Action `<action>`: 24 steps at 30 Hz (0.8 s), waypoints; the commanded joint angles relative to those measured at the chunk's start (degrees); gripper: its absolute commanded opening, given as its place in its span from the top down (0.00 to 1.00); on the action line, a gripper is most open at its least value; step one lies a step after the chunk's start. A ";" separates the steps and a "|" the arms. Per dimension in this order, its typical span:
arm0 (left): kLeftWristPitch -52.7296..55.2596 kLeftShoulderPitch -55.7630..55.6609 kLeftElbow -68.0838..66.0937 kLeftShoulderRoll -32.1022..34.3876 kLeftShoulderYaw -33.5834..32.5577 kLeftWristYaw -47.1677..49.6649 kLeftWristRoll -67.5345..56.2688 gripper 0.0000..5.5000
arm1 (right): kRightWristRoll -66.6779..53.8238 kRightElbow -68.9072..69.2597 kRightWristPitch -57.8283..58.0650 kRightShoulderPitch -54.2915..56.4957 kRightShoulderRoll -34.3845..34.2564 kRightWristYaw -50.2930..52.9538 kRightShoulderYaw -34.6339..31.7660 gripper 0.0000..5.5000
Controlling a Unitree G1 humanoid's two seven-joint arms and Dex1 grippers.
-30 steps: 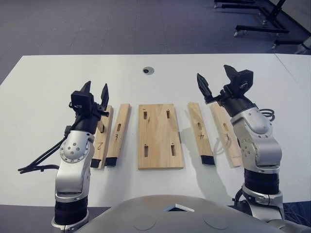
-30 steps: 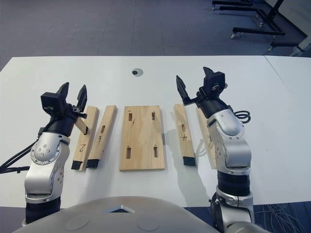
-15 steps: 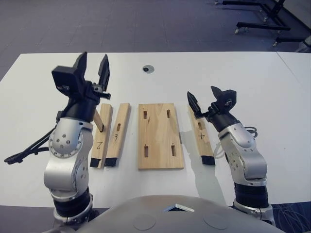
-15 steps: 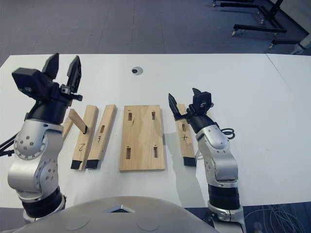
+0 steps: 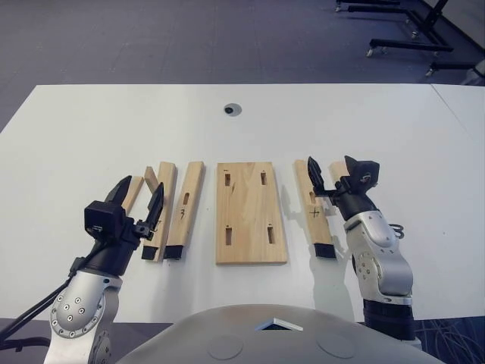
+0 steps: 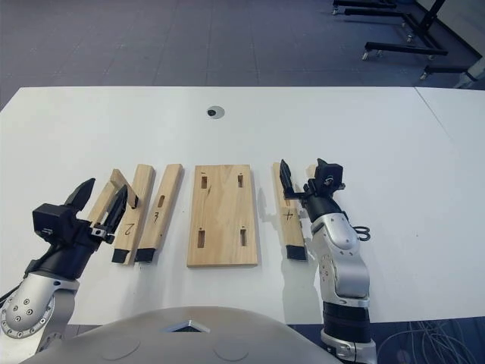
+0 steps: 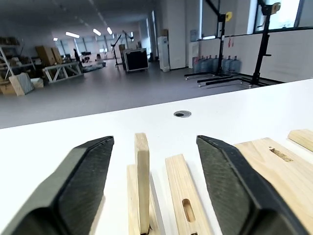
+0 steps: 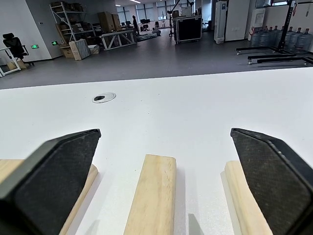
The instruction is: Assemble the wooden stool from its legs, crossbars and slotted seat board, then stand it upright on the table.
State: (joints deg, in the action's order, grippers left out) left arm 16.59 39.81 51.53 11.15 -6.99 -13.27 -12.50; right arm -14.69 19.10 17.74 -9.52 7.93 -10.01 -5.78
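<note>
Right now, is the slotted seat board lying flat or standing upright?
Lying flat: the seat board rests face-up on the table, its four slots empty.

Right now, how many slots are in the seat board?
4, all on the seat board: far-left slot, far-right slot, near-left slot, near-right slot. The board's whole top face is uncovered, so none should be hidden.

Head stereo pair: high up, facing fwd & down over table (image 5: 91, 121); seat board (image 5: 251, 212) mid-frame in both, R eye shifted slightly sideways. L wrist cam: low, close to tabletop, looks out between left gripper (image 7: 155, 139) fingers twd room behind. R wrist cam likewise, through right gripper (image 8: 166, 131). All 4 share grommet hole (image 6: 215, 112).
</note>
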 commanded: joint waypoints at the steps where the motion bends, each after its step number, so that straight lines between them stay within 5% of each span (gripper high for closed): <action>1: 11.79 -0.39 1.51 -0.66 0.40 3.71 -2.33 0.31 | 0.25 0.40 -0.03 -0.26 -0.50 0.38 0.56 0.11; 10: 35.36 -7.06 -1.97 -1.50 -6.60 11.06 -8.67 0.05 | -0.55 1.41 2.01 -0.30 0.52 -0.89 0.85 0.11; 24: 50.85 -13.44 -2.71 5.21 -2.70 10.81 -7.35 0.05 | -1.68 2.62 3.41 0.54 0.73 -2.21 1.01 0.11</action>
State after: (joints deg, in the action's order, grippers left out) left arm 64.63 26.50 49.13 15.42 -9.98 -2.19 -20.05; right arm -15.93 21.16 20.59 -9.58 8.20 -12.29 -4.20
